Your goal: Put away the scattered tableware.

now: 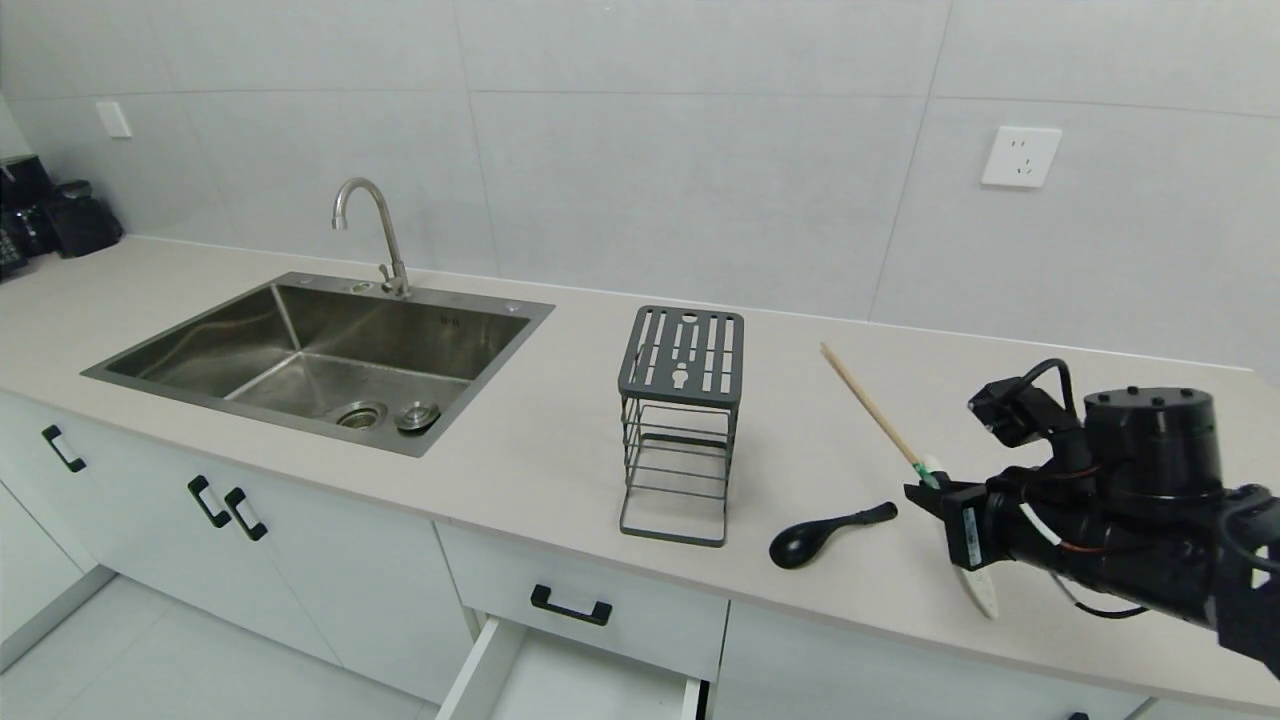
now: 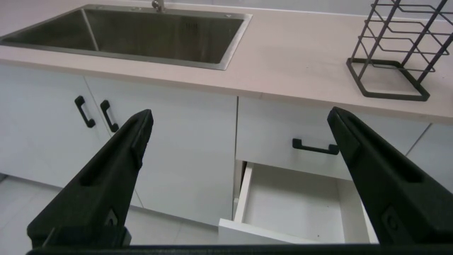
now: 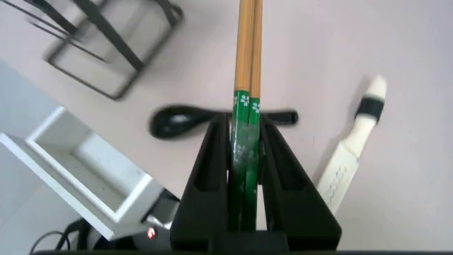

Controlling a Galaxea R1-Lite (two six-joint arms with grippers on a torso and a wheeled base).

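My right gripper (image 1: 928, 488) is shut on a pair of wooden chopsticks (image 1: 870, 405) with green ends, held above the counter at the right; their tips point up and back toward the wall. From the right wrist, the chopsticks (image 3: 248, 64) run straight out between the fingers (image 3: 212, 156). A black spoon (image 1: 825, 533) (image 3: 191, 120) lies on the counter below them. A white knife-like utensil (image 1: 978, 590) (image 3: 350, 159) lies near the counter's front edge. A dark wire rack (image 1: 680, 430) (image 2: 396, 42) stands mid-counter. My left gripper (image 2: 239, 117) is open, held above counter height in front of the cabinets.
A white drawer (image 1: 570, 680) (image 2: 297, 205) stands pulled open under the counter, below the rack. A steel sink (image 1: 320, 350) (image 2: 134, 32) with a faucet (image 1: 372, 230) sits at the left. Tiled wall with a socket (image 1: 1020, 156) runs behind.
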